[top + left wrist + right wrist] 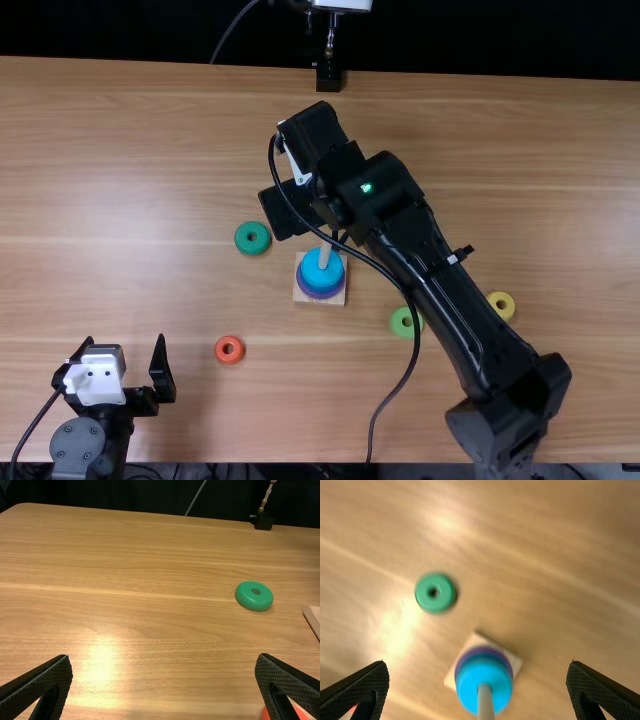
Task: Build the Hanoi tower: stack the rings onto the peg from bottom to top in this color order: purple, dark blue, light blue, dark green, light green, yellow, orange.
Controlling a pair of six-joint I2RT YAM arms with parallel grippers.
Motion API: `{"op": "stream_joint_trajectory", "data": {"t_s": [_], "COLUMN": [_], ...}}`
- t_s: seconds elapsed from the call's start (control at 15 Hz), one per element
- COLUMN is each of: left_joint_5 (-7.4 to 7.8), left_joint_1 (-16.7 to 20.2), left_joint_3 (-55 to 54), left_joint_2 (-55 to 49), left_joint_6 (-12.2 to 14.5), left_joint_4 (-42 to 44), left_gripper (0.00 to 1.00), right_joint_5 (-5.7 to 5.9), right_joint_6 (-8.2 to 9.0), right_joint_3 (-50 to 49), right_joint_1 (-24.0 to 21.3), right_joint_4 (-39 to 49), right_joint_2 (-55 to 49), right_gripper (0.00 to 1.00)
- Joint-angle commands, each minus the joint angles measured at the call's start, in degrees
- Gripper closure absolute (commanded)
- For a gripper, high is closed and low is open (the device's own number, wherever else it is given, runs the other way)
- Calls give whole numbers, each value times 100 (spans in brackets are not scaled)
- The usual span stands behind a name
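Left gripper (124, 340) stands open at the lower left; in the left wrist view, the left gripper (164, 655) has nothing between its fingers. Right gripper (290, 207) is above the table just behind the peg (325, 254); in the right wrist view, the right gripper (478, 663) is wide open over the peg's area. A light blue ring (472, 684) sits around the peg above a purple ring (482, 652); I cannot tell whether dark blue lies between. Loose on the table are the dark green ring (243, 246), orange ring (220, 352), light green ring (398, 322) and yellow ring (508, 310).
The peg's square wooden base (319, 300) rests mid-table. My right arm (465, 310) stretches diagonally over the table from the lower right, its cable hanging over the light green ring. A black stand (328, 77) is at the far edge.
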Motion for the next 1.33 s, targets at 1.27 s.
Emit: {"op": "stream_joint_trajectory", "data": {"t_s": [1.27], "left_joint_5": [0], "left_joint_1": [32], "left_joint_3": [-617], "left_joint_2": [-67], "left_joint_6": [86], "left_joint_4": [-429], "left_gripper": [0], "right_joint_5": [-1052], "right_joint_6": [-1235], "right_joint_3": [-9459], "right_joint_1": [-3677], "right_joint_4": [5839], "right_joint_2": [-8946], "right_gripper": [0]}}
